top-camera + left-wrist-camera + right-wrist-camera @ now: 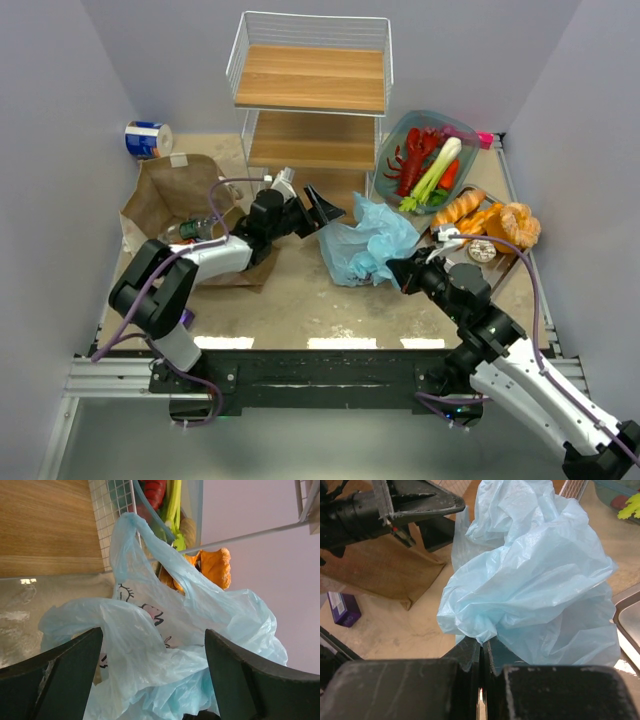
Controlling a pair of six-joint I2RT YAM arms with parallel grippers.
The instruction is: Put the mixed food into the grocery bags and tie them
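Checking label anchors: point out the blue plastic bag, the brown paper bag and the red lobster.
blue plastic bag (362, 245): top external view, crumpled middle.
brown paper bag (172, 192): top external view, flat upper face.
red lobster (410, 158): top external view, body.

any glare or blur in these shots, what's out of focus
Top view: sharp overall, white glare strips along the near edge of the table. Left wrist view: blue plastic bag crisp, left gripper dark and soft up close, a small glare patch on the table. Right wrist view: bag folds sharp, right gripper pinching it slightly blurred.
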